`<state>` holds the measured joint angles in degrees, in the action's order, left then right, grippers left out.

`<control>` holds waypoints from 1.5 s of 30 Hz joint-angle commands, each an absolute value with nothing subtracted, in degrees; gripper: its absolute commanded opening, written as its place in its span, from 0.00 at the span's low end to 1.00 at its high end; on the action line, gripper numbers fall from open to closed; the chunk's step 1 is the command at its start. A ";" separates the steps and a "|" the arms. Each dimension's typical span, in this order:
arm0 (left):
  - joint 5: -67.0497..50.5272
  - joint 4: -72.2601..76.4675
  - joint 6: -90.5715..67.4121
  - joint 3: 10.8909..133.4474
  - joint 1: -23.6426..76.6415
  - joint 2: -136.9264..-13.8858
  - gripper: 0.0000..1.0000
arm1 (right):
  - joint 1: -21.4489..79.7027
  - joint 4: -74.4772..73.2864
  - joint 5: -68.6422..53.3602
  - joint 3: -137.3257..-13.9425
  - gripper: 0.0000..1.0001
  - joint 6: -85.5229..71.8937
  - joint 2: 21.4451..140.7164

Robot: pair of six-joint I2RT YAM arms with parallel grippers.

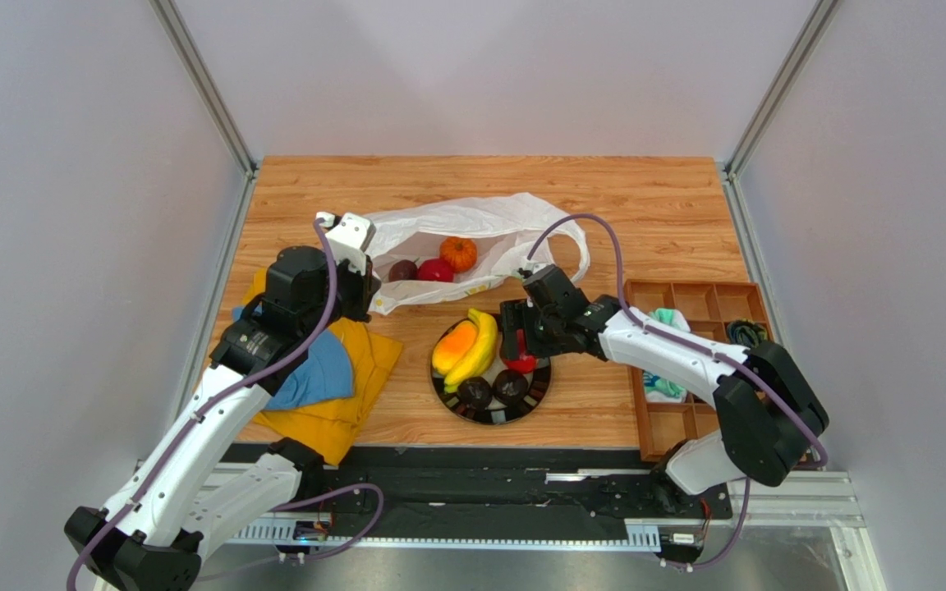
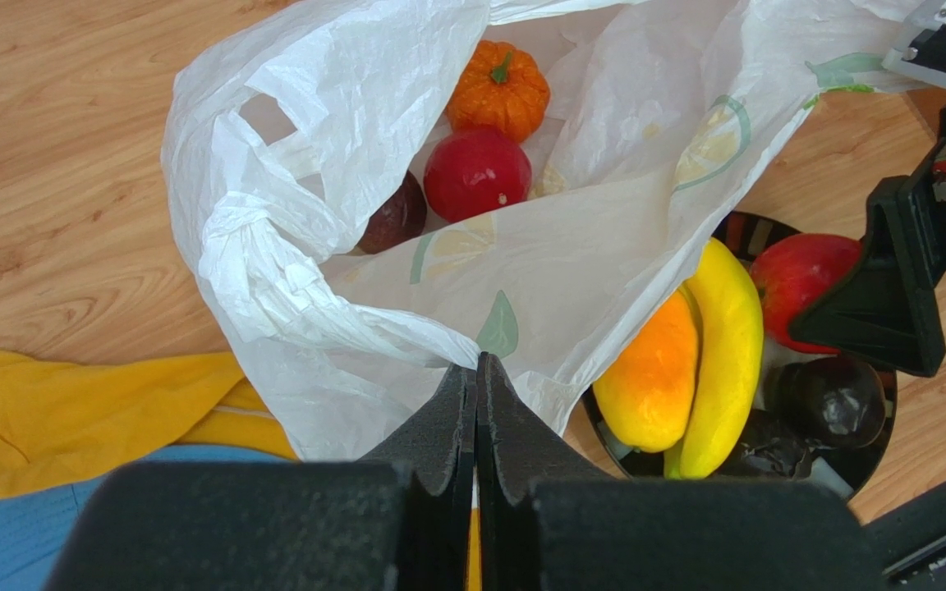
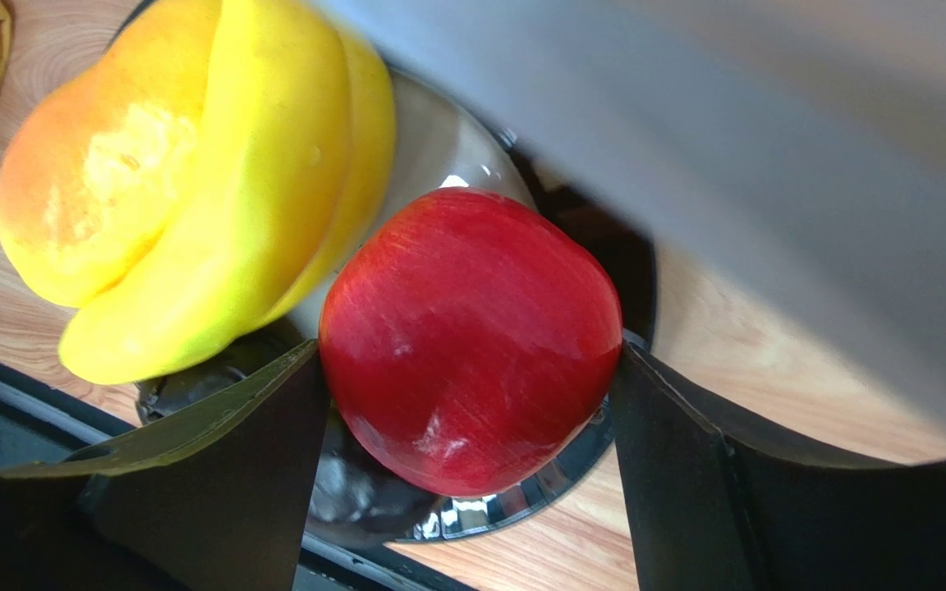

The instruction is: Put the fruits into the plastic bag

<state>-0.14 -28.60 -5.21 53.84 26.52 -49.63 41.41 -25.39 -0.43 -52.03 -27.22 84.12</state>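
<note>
The plastic bag lies open on the table with a ribbed orange fruit, a red fruit and a dark fruit inside. My left gripper is shut on the bag's near edge. On the black plate lie the mango, the banana and two dark fruits. My right gripper is over the plate, and its fingers press both sides of a red fruit.
A yellow cloth with a blue cloth on it lies left of the plate, under my left arm. A wooden compartment tray sits at the right. A black rail runs along the near edge.
</note>
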 commanded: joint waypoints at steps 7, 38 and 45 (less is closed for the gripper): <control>-0.97 -27.95 -5.71 56.25 26.63 -49.40 0.00 | 45.52 -29.00 2.99 -54.22 0.49 -20.05 69.27; -0.53 -27.95 -5.63 56.16 26.63 -49.39 0.00 | 45.97 -25.13 -4.83 -99.49 0.47 -13.97 103.09; -0.70 -27.95 -5.71 56.16 26.63 -49.31 0.00 | 43.07 -26.54 -2.81 -101.42 0.47 -14.33 108.89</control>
